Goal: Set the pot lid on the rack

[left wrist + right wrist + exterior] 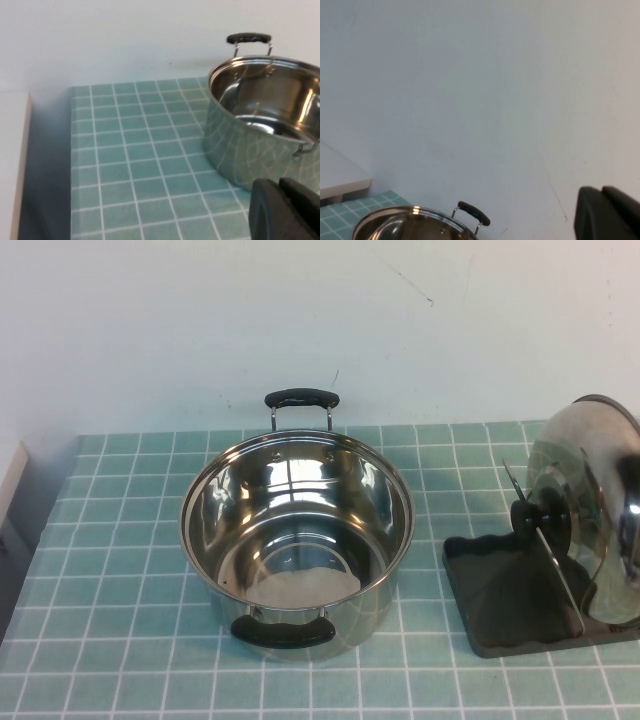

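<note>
I see a plain pale wall (200,320) behind the work surface, marked by a few faint scratches and hairline cracks near its upper right. The tabletop (120,540) wears a teal tiled cloth with white grid lines, running right up to the wall at its far edge. Past the tabletop's left edge I see a pale cream ledge (12,165), with shadow between them. Light is soft and even.

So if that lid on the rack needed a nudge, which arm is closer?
Probably the right. The pot lid stands in the rack on the robot's right. The left tool sits shut beside the pot; the right tool, shut, is raised.
</note>
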